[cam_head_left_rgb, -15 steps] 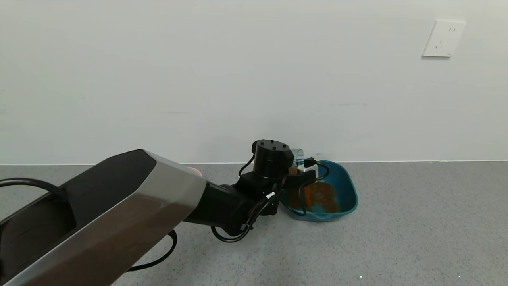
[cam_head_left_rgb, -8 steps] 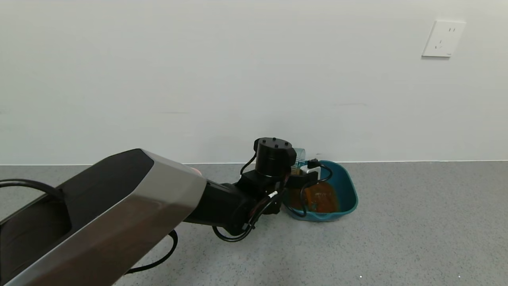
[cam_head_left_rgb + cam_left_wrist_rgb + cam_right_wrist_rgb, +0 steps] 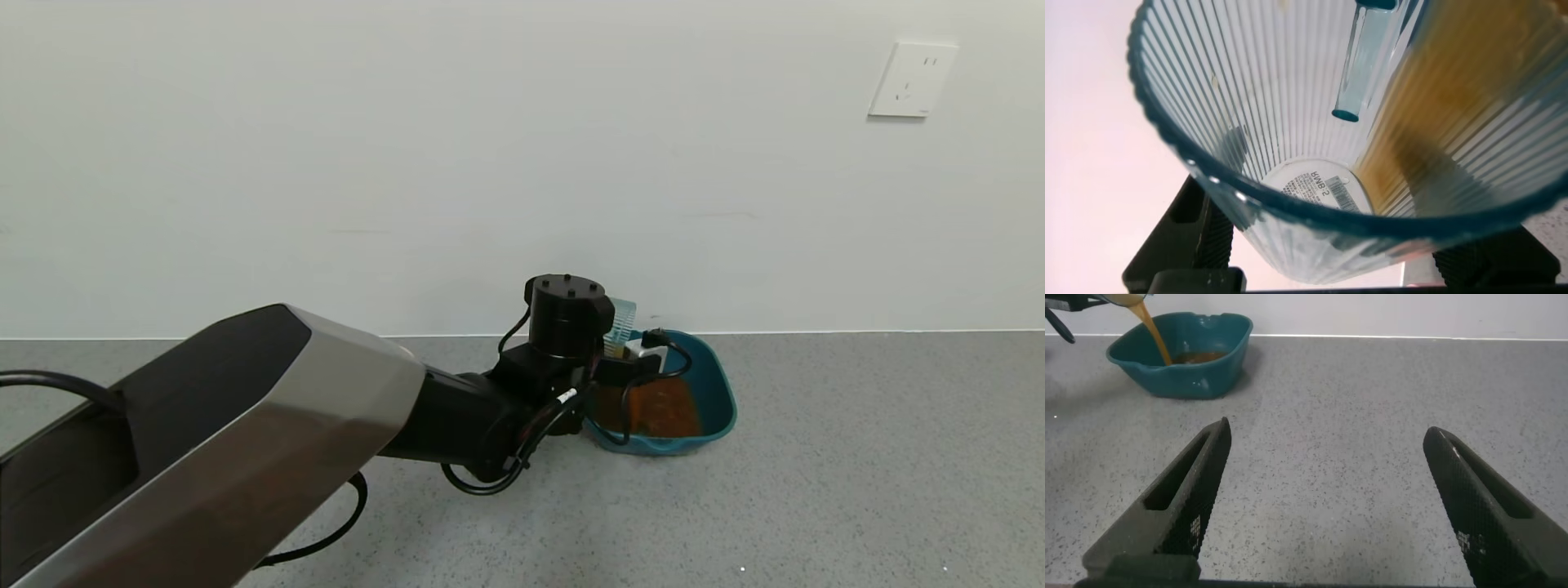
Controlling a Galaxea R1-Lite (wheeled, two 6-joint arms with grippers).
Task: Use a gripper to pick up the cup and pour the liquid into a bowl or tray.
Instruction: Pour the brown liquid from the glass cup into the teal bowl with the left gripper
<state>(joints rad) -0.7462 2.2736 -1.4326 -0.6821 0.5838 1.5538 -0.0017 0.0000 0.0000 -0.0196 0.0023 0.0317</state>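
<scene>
1. Cup (image 3: pixel 620 324) sits clamped in our left pincer (image 3: pixel 624 359), held over the near-left rim of the teal dish (image 3: pixel 718 384), which stands on the table (image 3: pixel 857 457) close to the wall.
2. We see the cup tipped hard, its long axis lying toward the dish, mouth over the basin; the left wrist view looks down its ribbed inside (image 3: pixel 1290 122), with black fingers (image 3: pixel 1200 237) pressed on the outside.
3. Liquid (image 3: pixel 1155 335) falls in a thin reddish-brown stream into the dish (image 3: pixel 1200 359), where a pool (image 3: pixel 653 406) already lies.
4. A brown film clings to one side of the cup wall (image 3: pixel 1454 106); we judge the pour nearly finished, so the coming move turns on keeping the mouth above the basin while the last drains.
5. Our right pincer (image 3: pixel 1327 506) hangs spread wide and empty above the table, well apart from the dish; the left is plainly the nearer arm.
</scene>
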